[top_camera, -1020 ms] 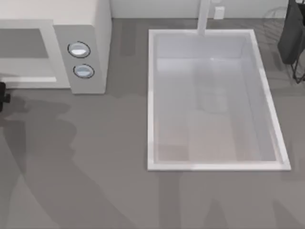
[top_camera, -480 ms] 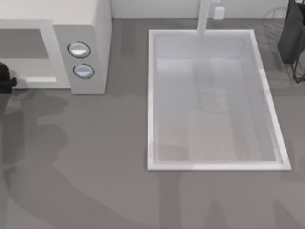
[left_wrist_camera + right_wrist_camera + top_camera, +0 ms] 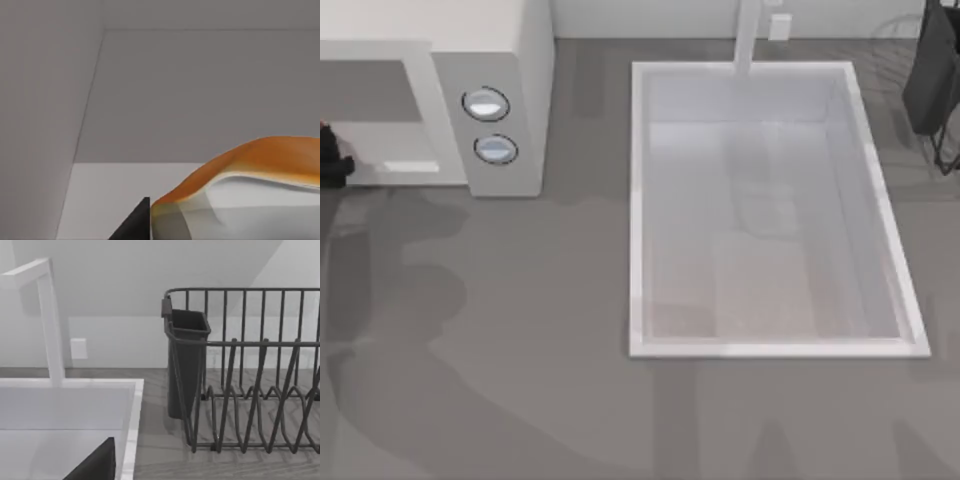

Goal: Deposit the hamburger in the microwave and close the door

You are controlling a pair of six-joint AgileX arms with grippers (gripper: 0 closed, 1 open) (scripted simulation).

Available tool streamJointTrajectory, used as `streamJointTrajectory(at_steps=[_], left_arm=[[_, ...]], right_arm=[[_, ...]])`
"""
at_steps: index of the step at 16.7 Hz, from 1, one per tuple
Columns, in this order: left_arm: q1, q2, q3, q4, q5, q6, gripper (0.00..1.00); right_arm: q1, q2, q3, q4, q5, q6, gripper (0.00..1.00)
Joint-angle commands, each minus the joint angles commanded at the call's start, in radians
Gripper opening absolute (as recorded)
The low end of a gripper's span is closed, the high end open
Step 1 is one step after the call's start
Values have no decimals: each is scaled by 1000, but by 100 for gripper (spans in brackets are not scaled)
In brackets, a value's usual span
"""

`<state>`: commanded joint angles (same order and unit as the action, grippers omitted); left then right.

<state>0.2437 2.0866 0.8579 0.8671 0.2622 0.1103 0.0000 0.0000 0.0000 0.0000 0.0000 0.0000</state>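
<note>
The off-white microwave (image 3: 500, 60) stands at the table's back left, its two dials (image 3: 486, 104) stacked on the front panel and its cavity (image 3: 375, 120) open beside them. My left gripper (image 3: 328, 155) is a dark shape at the far left edge, right at the mouth of the cavity. In the left wrist view the orange-brown hamburger (image 3: 250, 162) sits very close between the jaws, beside one dark finger (image 3: 136, 225), with plain grey inner walls behind it. The door is out of view. My right arm (image 3: 935, 70) stays parked out of the top view.
A white sink basin (image 3: 770, 340) takes up the middle and right of the table, with a faucet (image 3: 50, 325) at its back edge. A dark wire dish rack (image 3: 250, 370) with a cutlery cup stands at the back right. Bare grey countertop (image 3: 520, 330) runs along the front.
Over the last second my left gripper moved away from the front, toward the microwave cavity, and has barely shifted in the last half second. The right arm has not moved.
</note>
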Motion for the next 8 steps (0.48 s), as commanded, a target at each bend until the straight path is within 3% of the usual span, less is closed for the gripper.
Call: streamJointTrajectory(at_steps=[4, 8], left_arm=[[-12, 85, 112, -46, -11, -5, 0], [-41, 233, 380, -146, -30, -16, 0]], right_arm=[[0, 0, 0, 0, 0, 0, 100], [0, 0, 0, 0, 0, 0, 100]])
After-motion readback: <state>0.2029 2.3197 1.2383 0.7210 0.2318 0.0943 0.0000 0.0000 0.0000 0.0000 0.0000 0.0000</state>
